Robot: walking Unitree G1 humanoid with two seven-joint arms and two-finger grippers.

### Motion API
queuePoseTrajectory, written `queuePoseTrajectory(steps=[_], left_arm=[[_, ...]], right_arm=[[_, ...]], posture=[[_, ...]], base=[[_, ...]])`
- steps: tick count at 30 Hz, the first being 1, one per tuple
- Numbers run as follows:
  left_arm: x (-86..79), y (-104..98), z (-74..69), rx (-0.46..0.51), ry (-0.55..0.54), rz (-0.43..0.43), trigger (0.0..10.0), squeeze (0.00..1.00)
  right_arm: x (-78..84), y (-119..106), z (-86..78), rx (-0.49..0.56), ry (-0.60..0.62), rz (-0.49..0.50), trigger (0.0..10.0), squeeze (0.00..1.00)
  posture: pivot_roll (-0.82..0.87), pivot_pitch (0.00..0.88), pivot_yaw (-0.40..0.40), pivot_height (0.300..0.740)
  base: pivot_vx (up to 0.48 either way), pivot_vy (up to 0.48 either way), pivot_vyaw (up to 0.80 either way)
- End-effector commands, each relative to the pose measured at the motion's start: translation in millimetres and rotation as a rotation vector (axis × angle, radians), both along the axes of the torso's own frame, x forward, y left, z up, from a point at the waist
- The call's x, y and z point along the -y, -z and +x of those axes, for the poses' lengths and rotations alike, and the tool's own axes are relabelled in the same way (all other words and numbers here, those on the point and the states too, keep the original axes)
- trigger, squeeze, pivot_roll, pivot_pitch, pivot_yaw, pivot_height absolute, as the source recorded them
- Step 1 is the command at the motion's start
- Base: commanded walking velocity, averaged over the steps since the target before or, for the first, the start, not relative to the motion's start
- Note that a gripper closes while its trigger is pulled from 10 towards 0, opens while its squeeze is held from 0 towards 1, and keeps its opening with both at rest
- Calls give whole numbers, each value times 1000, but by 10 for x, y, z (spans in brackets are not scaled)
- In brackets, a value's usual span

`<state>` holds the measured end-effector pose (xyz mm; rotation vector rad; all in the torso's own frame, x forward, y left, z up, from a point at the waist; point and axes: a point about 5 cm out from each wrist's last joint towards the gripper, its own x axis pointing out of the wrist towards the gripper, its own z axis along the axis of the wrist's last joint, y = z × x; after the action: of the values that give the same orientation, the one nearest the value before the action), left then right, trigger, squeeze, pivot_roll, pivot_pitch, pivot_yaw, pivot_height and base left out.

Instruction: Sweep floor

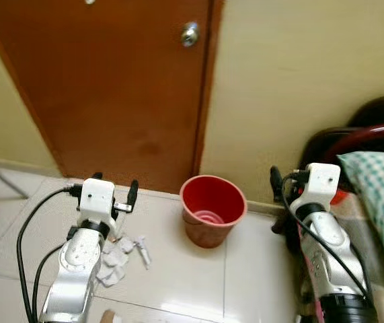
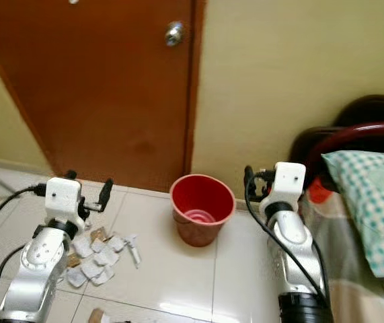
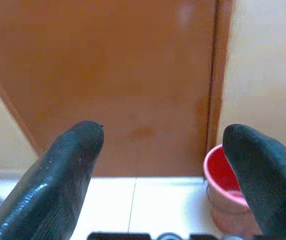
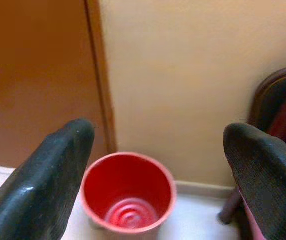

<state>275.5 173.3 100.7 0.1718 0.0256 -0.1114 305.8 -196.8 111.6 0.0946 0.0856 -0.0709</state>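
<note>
Against the far side of the scene, at 12 o'clock from the robot, stands a brown wooden door (image 1: 118, 87) with a round silver knob (image 1: 189, 34), and a cream wall (image 1: 299, 81) runs from it toward 2 o'clock. At about 3 o'clock a dark chair with a red frame (image 1: 373, 131) holds a green-and-white checked cushion (image 1: 380, 195). Pale floor tiles (image 1: 178, 282) spread below, glossy with reflections. On them, at 12 o'clock near the foot of the door frame, sits 1 red bucket (image 1: 212, 208), upright, its ribbed bottom visible inside. At about 10 o'clock a heap of crumpled white paper scraps (image 2: 97, 259) lies on the tiles, just beside the left arm and well apart from the bucket; a few brownish bits are mixed in. The left gripper (image 3: 163, 145) is raised above the floor near the scraps, its 2 black fingers (image 3: 62, 175) spread wide with nothing between them, pointing at the door. The right gripper (image 4: 158, 150) hangs at 2 o'clock, fingers (image 4: 47, 180) likewise spread apart and bare, aimed over the bucket.
</note>
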Motion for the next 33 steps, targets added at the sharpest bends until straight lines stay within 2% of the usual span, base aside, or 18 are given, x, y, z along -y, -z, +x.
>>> queuePoseTrajectory(steps=[1,3,5,6,7,8,9,11,15,20,24,25,26,28,29,31,32,33], left_arm=[[-18,-63,75,12,-1,-7,10000,0],[-36,-99,118,16,-4,-30,10000,0],[-37,-91,112,8,10,-47,10000,0],[-33,-64,100,-2,21,-51,10000,0],[-23,-10,63,-21,27,-43,10000,0],[-16,31,28,-33,31,-37,10000,0],[-5,85,-56,-49,27,-44,10000,0],[3,105,-119,-57,20,-56,10000,0],[-8,232,-320,-83,-4,-64,10000,0],[5,314,-393,-83,-19,-75,10000,0],[-23,314,-404,-63,-52,-89,10000,0],[-45,345,-444,-70,-59,-97,10000,133],[-64,356,-448,-72,-64,-87,10000,663],[-76,360,-447,-72,-67,-79,10000,663],[-100,369,-450,-78,-66,-85,10000,1000],[-128,371,-438,-79,-69,-71,10000,1000],[-126,362,-454,-82,-50,-48,10000,1000],[-100,320,-467,-63,-10,-10,10000,1000]], right_arm=[[41,-48,55,7,17,12,10000,0],[44,-111,92,36,7,-19,10000,0],[45,-122,84,41,11,-16,10000,0],[56,-110,68,37,29,8,10000,0],[71,-60,27,29,40,6,10000,0],[78,-20,-9,23,44,-2,10000,0],[110,82,-106,-11,80,31,10000,0],[117,130,-178,-28,90,59,10000,0],[29,223,-376,-34,5,-7,10000,0],[-34,309,-431,-37,-19,-58,10000,0],[-24,333,-437,-40,-8,-53,10000,0],[-7,356,-455,-41,-5,-58,10000,0],[-8,360,-446,-39,-13,-60,10000,0],[-10,360,-439,-37,-20,-62,10000,0],[-22,356,-435,-27,-35,-57,10000,839],[-19,365,-429,-29,-34,-62,10000,867],[-6,364,-448,-28,-28,-58,10000,1000],[5,357,-460,-32,-23,-65,10000,1000]], posture=[[84,30,-38,740],[84,30,-38,740],[85,11,-31,740],[82,35,-29,740],[81,71,-30,740],[83,68,-33,740],[89,71,-35,740],[89,74,-37,740],[84,27,-35,740],[87,0,-27,740],[79,0,-15,740],[74,0,-5,740],[72,0,-4,740],[72,0,-4,740],[68,0,-3,740],[68,0,-4,740],[67,0,-9,740],[71,6,-21,740]], base=[[0,0,800],[0,0,800],[0,0,463],[0,0,0],[0,0,0],[0,0,0],[0,0,0],[0,0,0],[0,0,0],[0,0,688],[0,0,800],[0,0,800],[0,0,800],[0,0,800],[0,0,800],[0,0,800],[0,0,800],[0,0,800]])
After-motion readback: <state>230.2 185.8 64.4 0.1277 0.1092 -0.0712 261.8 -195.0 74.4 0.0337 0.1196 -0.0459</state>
